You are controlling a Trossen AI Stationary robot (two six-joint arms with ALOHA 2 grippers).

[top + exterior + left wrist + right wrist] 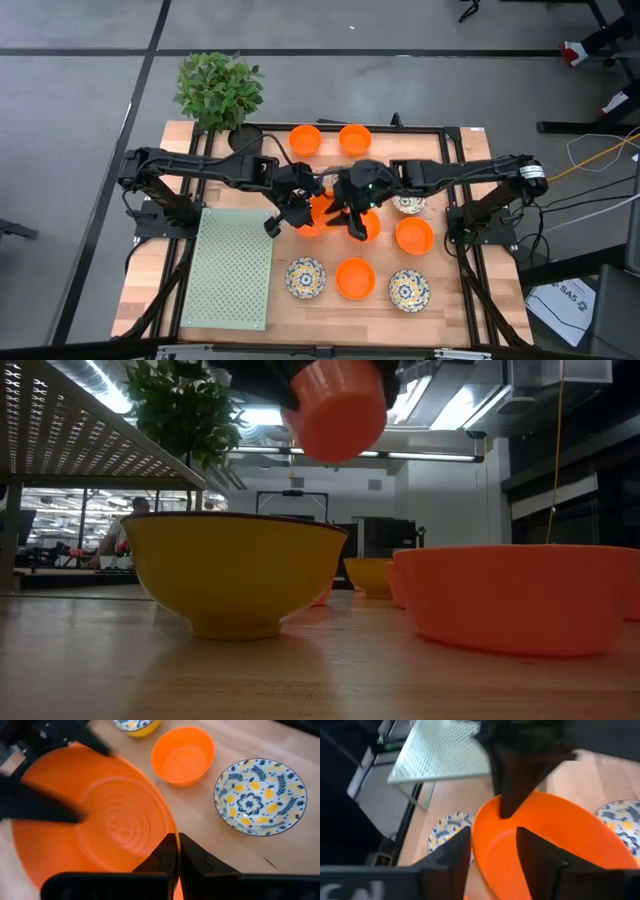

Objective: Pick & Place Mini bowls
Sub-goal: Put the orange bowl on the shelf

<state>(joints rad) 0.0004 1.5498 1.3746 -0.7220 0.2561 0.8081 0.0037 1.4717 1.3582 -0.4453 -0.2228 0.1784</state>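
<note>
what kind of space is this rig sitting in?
Probably a robotics lab or open-plan workshop. The wooden table sits in a black frame on a bare grey floor, cables trail beside it, and exposed ceiling ducting and a seated person show behind.

arms: we see two dark, jointed arms, left arm (200, 165) and right arm (470, 170), with black cables along them
fingers: ours are dark, wedge-shaped fingers (165, 857), matte black
</note>
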